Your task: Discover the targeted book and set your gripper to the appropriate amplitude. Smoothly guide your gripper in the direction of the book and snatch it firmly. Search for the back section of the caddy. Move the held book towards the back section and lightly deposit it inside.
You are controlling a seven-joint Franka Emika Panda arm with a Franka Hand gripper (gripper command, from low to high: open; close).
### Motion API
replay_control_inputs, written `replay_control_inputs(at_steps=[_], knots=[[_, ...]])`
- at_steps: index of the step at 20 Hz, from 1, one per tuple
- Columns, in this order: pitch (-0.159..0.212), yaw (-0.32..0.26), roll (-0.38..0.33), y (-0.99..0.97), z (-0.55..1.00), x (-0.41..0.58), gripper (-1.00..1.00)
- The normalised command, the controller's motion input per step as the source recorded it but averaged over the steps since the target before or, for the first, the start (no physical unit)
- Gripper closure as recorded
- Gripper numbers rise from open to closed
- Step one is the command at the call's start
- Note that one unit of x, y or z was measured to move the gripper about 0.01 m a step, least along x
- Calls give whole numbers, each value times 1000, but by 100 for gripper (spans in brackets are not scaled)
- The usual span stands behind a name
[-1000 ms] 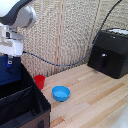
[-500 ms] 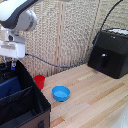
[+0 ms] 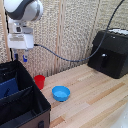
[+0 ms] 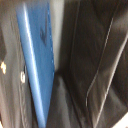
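Navy book (image 4: pixel 39 65) stands on edge inside the black caddy (image 3: pixel 30 102); gripper (image 3: pixel 23 56) above, finger state unclear. Leaning book could topple.

The blue book (image 4: pixel 39 60) stands on its edge inside the black caddy (image 4: pixel 95 65), leaning against one soft wall.

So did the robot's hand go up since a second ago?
No. The gripper has moved sideways at about the same height: it now hangs above the caddy, with the book left inside.
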Motion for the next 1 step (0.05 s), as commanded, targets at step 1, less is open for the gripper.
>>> replay_control_inputs(at_steps=[1], knots=[[-79, 0, -295, -294, 274, 40, -100]])
